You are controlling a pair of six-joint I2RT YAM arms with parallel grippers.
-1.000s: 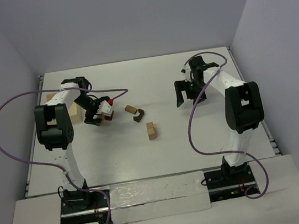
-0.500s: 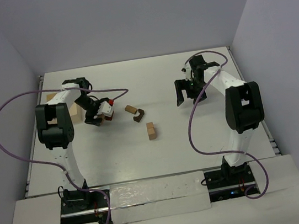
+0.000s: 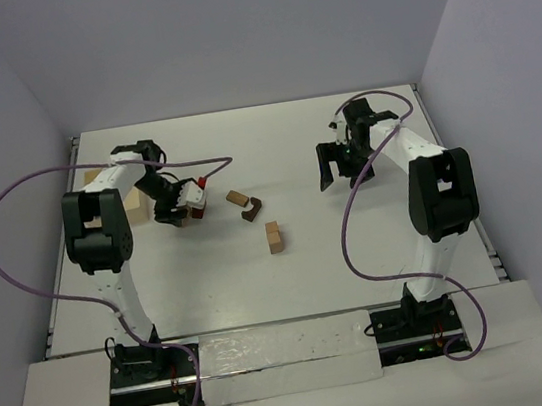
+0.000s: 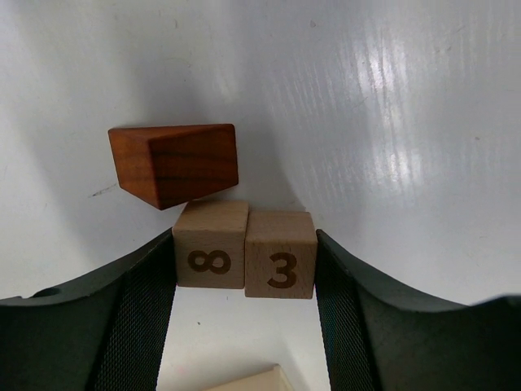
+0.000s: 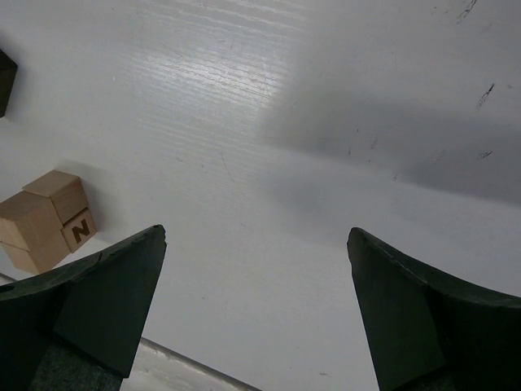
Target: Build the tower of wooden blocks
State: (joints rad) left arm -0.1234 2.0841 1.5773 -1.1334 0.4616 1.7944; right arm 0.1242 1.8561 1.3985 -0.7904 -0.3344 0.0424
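Note:
In the left wrist view, two pale cubes stand side by side on the table, one marked 8 (image 4: 210, 257) and one marked 3 (image 4: 281, 261). My left gripper (image 4: 244, 265) (image 3: 183, 211) is shut on the pair, one pad against each outer face. A dark red-brown wedge-shaped block (image 4: 175, 163) touches the 8 cube's far edge. Mid-table lie an orange-brown block (image 3: 238, 196), a dark arch piece (image 3: 251, 208) and a pale two-cube stack (image 3: 275, 236) (image 5: 49, 220). My right gripper (image 3: 342, 177) (image 5: 256, 236) hangs open over bare table at the right, holding nothing.
Pale wooden pieces (image 3: 132, 197) lie at the table's left edge behind the left arm. A pale block corner (image 4: 252, 381) shows under the left gripper. Purple cables loop over both arms. Walls close the table on three sides.
The left jaws have narrowed onto the two pale cubes. Both arms have stayed almost in place, and the right gripper is as wide as before.

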